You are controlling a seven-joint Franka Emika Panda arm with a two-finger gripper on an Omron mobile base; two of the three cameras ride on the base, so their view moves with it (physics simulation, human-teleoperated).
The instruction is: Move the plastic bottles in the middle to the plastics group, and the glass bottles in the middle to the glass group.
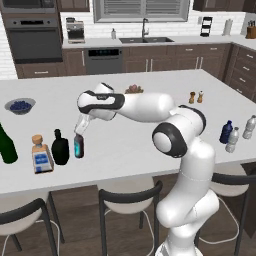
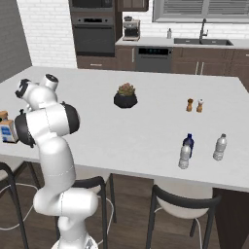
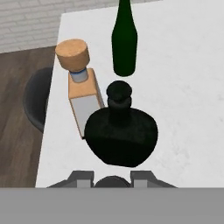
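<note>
The jaws (image 1: 79, 134) are closed on the neck of the slim brown bottle (image 1: 79, 146), which is held upright just above the bench (image 1: 150, 145) near its front edge, just beside the squat black bottle (image 1: 60, 148). That spot suits the task, I judge, since the square blue-labelled bottle (image 1: 42, 157) and tall green bottle (image 1: 6, 145) of the glass group stand close by. At the bench's far end, the small clear bottle (image 1: 232, 140) is beside the dark blue bottle (image 1: 226, 132) and taller clear bottle (image 1: 249, 127).

The white surface (image 1: 150, 150) carries glass bottles at nine o'clock, plastic bottles (image 1: 235, 132) at three, a grey bowl (image 1: 20, 105), shakers (image 1: 196, 97).
</note>
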